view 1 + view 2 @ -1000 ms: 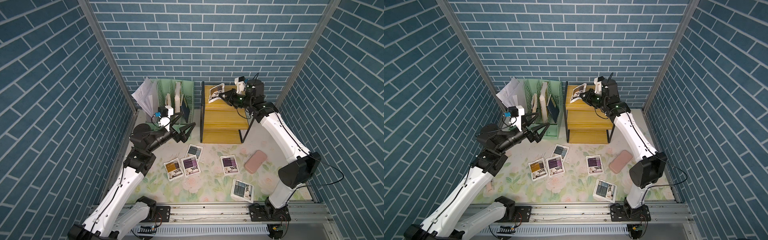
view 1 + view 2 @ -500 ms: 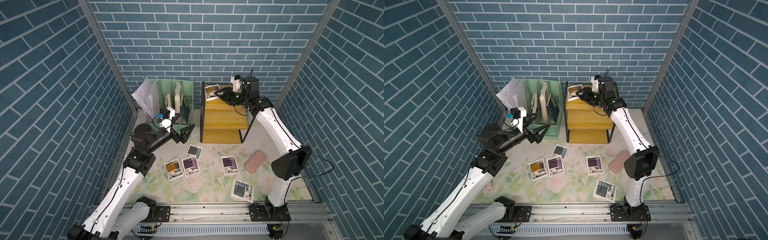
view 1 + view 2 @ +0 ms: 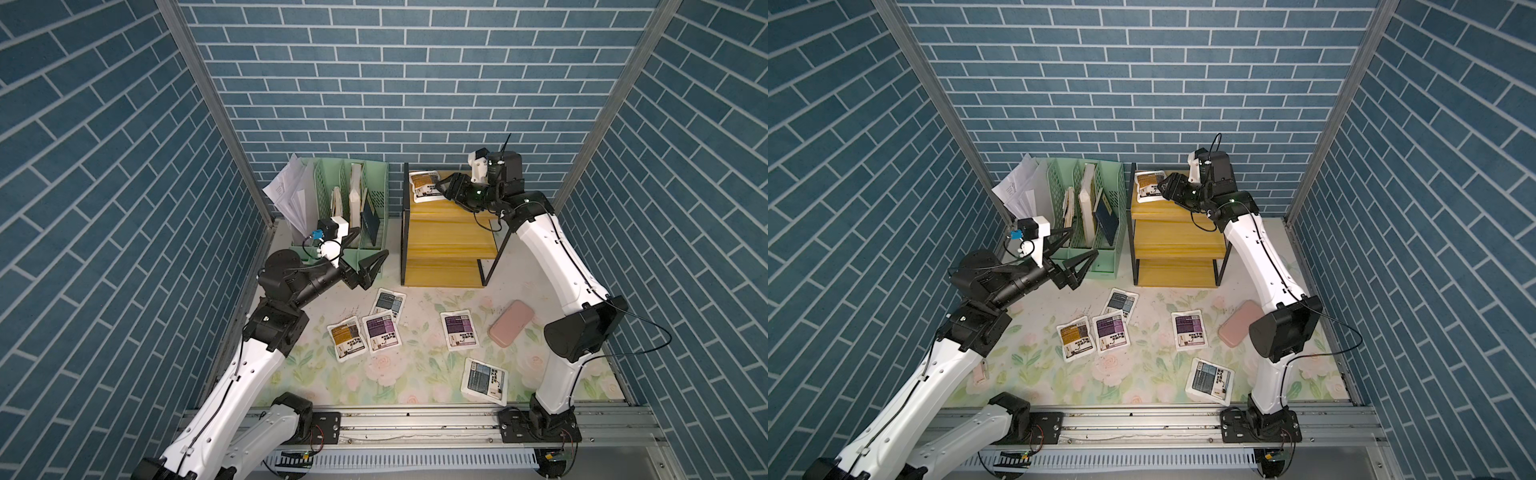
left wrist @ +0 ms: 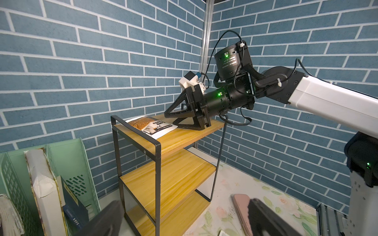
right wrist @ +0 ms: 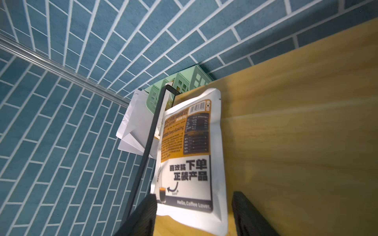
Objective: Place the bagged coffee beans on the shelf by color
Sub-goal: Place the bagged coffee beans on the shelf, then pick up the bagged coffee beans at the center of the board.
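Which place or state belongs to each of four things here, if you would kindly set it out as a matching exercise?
Things:
1. orange-brown-labelled white flat pouch before the right gripper
2. pink rounded case
3. dark blue thin booklet
4. left gripper

Places or states:
A. inside the mint-green plastic file organizer
B. open, holding nothing
C. on the floral mat
D. on the top yellow wooden board of the black-framed shelf

Pairs: 1-D, 2-C, 3-A, 4-B.
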`<action>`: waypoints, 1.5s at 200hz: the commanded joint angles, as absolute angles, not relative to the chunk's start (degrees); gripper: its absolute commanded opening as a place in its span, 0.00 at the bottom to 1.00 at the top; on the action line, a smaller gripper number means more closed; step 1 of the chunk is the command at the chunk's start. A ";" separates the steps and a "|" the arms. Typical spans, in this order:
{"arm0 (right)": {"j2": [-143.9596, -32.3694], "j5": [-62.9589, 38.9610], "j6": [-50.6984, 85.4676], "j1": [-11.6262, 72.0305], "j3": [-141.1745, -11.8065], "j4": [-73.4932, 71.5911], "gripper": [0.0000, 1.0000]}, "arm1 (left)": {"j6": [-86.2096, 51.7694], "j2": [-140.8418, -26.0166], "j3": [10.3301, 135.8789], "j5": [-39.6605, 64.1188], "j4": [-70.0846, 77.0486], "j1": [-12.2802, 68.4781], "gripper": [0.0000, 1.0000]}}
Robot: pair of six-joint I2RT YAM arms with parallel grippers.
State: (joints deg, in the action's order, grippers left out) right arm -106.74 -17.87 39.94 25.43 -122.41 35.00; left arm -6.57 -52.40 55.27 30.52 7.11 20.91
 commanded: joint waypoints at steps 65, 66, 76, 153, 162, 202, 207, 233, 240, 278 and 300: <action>-105.86 -17.67 35.59 27.32 -125.20 39.90 0.63 | -5.89 -50.88 55.81 28.96 6.07 20.57 1.00; -105.84 -17.67 35.59 27.33 -125.22 39.86 0.63 | -5.89 -50.88 55.81 28.94 6.07 20.57 1.00; -105.73 -17.75 35.66 27.60 -125.24 39.69 0.63 | -5.80 -50.74 55.88 28.92 5.90 20.52 1.00; -98.42 0.22 33.99 29.18 -122.55 42.21 0.84 | -8.53 -50.15 55.40 27.85 4.86 20.55 1.00; -93.98 4.41 32.97 30.62 -118.79 39.98 0.86 | -9.95 -50.04 54.97 26.90 4.05 20.57 1.00; -66.50 -1.79 38.78 36.25 -86.38 25.38 0.79 | -22.25 -49.80 50.82 19.93 -3.96 17.75 1.00; -63.65 -3.67 41.40 37.15 -81.92 25.19 0.76 | -24.66 -49.81 50.24 18.98 -6.21 16.58 1.00; -48.40 -3.09 60.31 48.00 -56.60 21.51 0.66 | -33.48 -48.05 45.07 19.69 -16.78 6.86 0.95; -44.80 -0.50 66.00 52.39 -49.63 18.15 0.64 | -35.05 -48.36 43.33 22.00 -20.22 2.57 0.94; -55.63 6.63 73.48 67.21 -39.77 6.36 0.57 | -39.21 -48.91 31.49 26.61 -32.37 -7.62 0.92; -75.17 2.40 64.87 68.64 -49.38 5.12 0.57 | -40.93 -46.35 28.19 21.36 -34.32 -7.76 0.89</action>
State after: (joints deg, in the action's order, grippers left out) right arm -61.67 3.18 67.59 67.31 -41.01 14.04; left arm -36.88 -49.63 29.98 23.99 -27.92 -7.27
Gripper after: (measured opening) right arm 0.573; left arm 0.898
